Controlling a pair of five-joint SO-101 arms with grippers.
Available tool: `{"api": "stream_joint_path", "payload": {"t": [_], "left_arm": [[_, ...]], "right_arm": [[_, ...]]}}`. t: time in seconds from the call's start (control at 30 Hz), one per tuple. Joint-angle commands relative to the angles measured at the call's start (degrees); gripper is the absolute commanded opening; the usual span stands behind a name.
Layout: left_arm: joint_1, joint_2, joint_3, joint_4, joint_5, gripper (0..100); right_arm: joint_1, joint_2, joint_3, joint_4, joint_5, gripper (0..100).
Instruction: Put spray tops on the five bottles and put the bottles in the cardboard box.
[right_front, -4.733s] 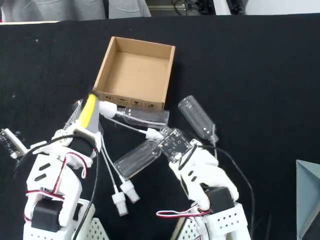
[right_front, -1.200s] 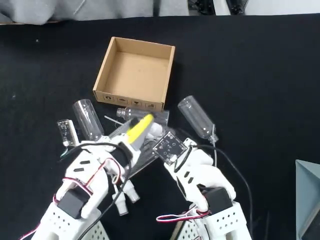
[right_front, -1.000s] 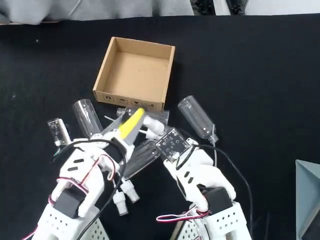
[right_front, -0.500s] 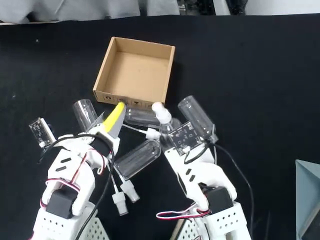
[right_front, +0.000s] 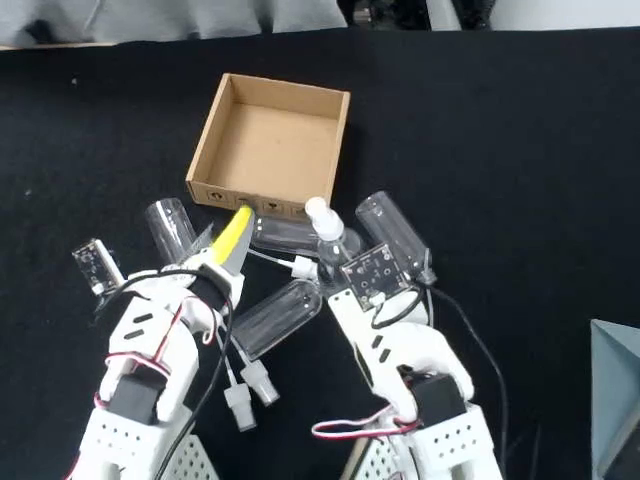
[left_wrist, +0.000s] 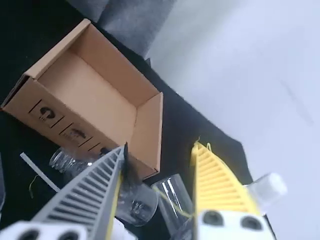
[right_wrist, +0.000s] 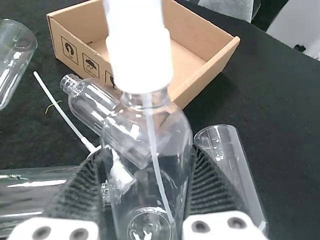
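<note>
Bottle (right_wrist: 167, 132) with a spray top (right_wrist: 137, 45) on it stood upright, pinched between the right gripper's (right_wrist: 148, 152) jaws, just in front of the cardboard box (right_front: 268, 140); I saw the left gripper (left_wrist: 160, 150) near the same front wall, jaws spread and holding nothing; a bare bottle (right_front: 285, 233) lay along that wall; loose spray tops (right_front: 248, 385) lay nearer the arm bases.

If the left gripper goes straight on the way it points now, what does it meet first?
Probably the front wall of the cardboard box: the open left gripper points at it from close by, though its height is unclear.
</note>
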Motion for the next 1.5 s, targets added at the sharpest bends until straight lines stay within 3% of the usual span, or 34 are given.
{"api": "stream_joint_path", "payload": {"t": [0.0,0.23,0.43,0.77,1.2,1.33,1.47], "left_arm": [[0.1,-0.7,1.7,-2.4,-0.5,19],[0.5,-0.6,1.7,-2.4,-0.5,19],[7.6,-0.7,1.7,0.8,-5.5,19],[13.8,-0.7,1.3,2.0,-9.1,19],[16.4,-0.7,0.7,2.2,-10.9,19],[20.1,-0.7,-0.1,6.3,-12.7,19],[18.9,-0.7,-1.2,7.0,-12.7,19]], "right_arm": [[-4.7,-6.0,-0.3,-1.6,0.0,3.3],[-6.9,-6.0,-0.3,-1.7,0.0,3.3],[-7.0,-6.0,-0.3,-2.9,-0.4,3.3],[-6.9,-5.6,-0.3,-2.2,-0.4,2.9],[-6.7,-5.6,-0.3,-1.4,-0.4,2.9],[-6.6,-5.5,-0.3,-1.3,-0.4,2.9],[-6.6,-5.5,-0.3,-1.3,-0.4,2.9]]}}
